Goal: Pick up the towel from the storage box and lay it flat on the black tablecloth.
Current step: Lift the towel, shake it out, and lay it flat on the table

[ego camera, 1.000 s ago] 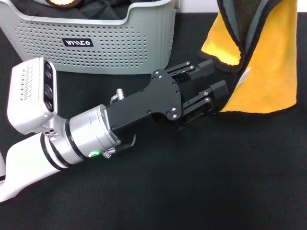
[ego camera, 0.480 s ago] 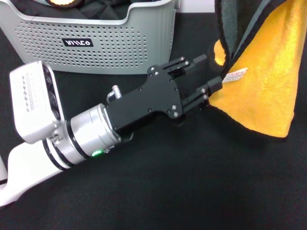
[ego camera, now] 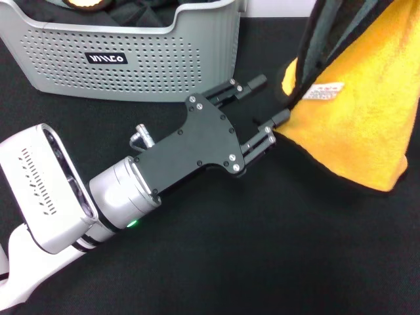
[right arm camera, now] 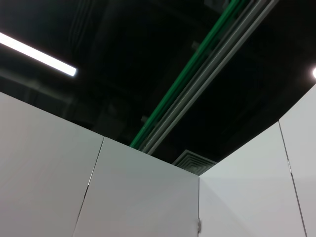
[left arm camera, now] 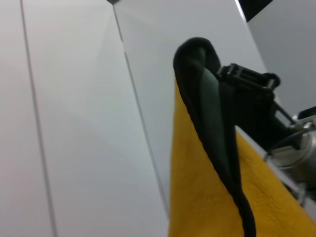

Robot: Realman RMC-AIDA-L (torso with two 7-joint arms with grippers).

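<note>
While the towel (ego camera: 357, 111) hangs at two o'clock above the black tablecloth (ego camera: 262, 262), clear of the storage box (ego camera: 125, 59), the left gripper (ego camera: 266, 105) reaches its corner, fingers apart. Next: pinch and spread. Right gripper's unseen in the head view.

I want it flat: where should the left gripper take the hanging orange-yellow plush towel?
The black-edged corner by the white label, from the robot's left: the orange-yellow plush towel hangs free there, facing the open left gripper; right gripper is at its top.

The towel (ego camera: 357, 111) hangs right of the storage box (ego camera: 131, 59).
</note>
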